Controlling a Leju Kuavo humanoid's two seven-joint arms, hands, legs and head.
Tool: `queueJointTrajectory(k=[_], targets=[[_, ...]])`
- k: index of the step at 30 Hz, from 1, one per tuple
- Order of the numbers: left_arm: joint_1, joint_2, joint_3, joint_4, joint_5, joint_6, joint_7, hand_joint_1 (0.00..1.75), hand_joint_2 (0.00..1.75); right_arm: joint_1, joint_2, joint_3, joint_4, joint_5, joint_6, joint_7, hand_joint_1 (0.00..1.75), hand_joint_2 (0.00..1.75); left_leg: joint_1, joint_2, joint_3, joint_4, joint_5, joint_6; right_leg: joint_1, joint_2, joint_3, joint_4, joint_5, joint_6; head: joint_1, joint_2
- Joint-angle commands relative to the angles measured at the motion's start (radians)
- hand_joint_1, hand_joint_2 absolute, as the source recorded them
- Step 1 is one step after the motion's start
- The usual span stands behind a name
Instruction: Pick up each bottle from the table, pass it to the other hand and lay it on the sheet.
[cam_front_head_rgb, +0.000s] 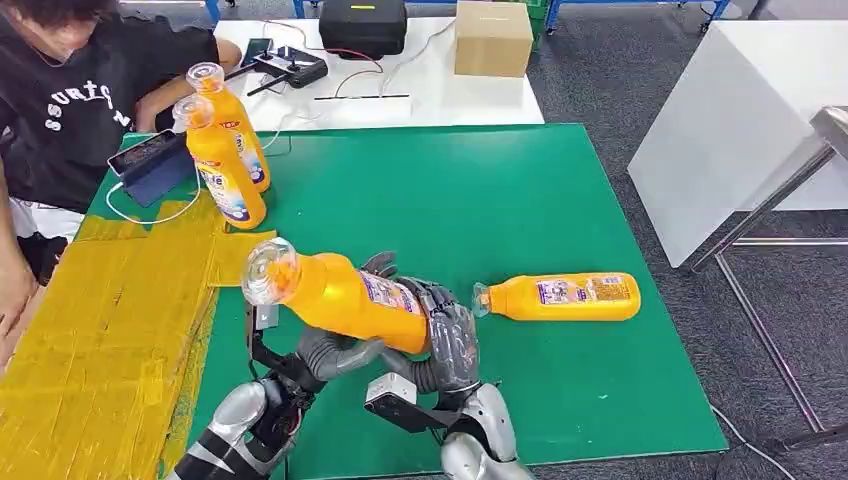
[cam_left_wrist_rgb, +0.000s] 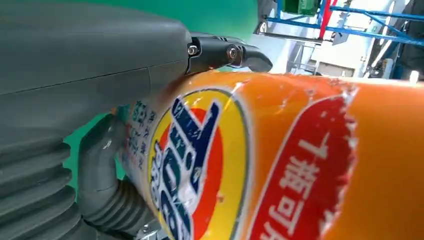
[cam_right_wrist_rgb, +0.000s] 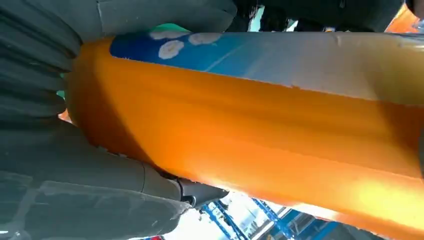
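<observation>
Fingers (cam_front_head_rgb: 452, 335) of right hand apparently wrap lifted bottle (cam_front_head_rgb: 340, 295).

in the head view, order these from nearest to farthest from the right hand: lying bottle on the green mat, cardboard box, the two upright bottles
1. The lying bottle, on the green mat just right of the right hand.
2. The two upright bottles, far left by the yellow sheet; too close together to rank apart.
3. The cardboard box, on the white table beyond the mat.
</observation>
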Motion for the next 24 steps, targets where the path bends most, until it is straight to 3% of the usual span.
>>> queueJointTrajectory(k=[1, 24], targets=[[-0.048, -0.010, 0.004, 0.073, 0.003, 0.002, 0.007, 0.00, 1.75, -0.047, -0.019, 0.045, 0.080, -0.002, 0.004, 0.000, 1.75, 1.75, 0.002, -0.001, 0.002, 0.000, 0.000, -0.002, 0.002, -0.001, 0.002, -0.001, 0.000, -0.001, 0.000, 0.000], [-0.066, -0.015, 0.006, 0.078, 0.028, 0.038, 0.005, 0.00, 1.75, -0.067, -0.019, 0.094, 0.132, -0.009, 0.026, 0.009, 1.75, 1.75, 0.001, -0.001, 0.001, 0.000, 0.000, -0.002, 0.001, -0.001, 0.001, -0.001, 0.000, -0.001, 0.000, 0.000]])
